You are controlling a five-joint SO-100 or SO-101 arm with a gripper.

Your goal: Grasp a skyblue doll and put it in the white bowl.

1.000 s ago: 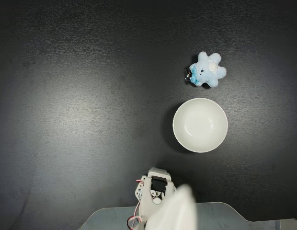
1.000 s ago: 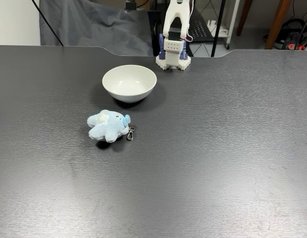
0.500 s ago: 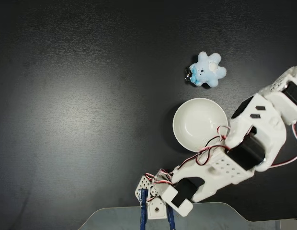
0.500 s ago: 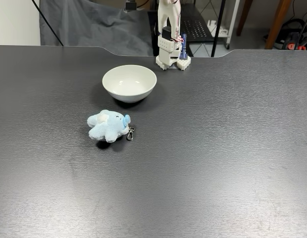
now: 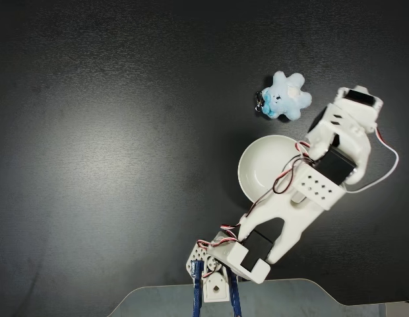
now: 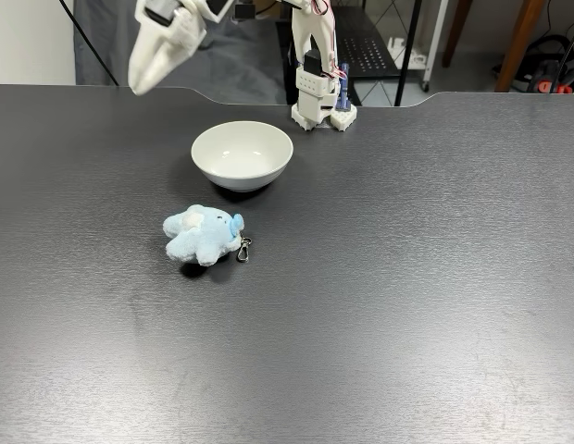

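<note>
- The arm (image 5: 303, 198) reaches out from its base (image 6: 322, 102) at the table's far edge, stretching high over the bowl (image 6: 243, 153), so in a fixed view it covers the bowl's right side.
- The gripper (image 6: 148, 79) hangs up in the air, tips pointing down, to the left of the bowl and well above the table (image 6: 407, 277). The fingers look pressed together with nothing between them.
- The doll (image 6: 204, 235) lies on its side on the table, just in front of the bowl, not touching it, with its keyring (image 6: 243, 250) on the right.
- Tabletop is matte black with a wood-grain texture.
- Behind the table there's a grey cloth (image 6: 176, 46), some stand legs and cables on the floor.
</note>
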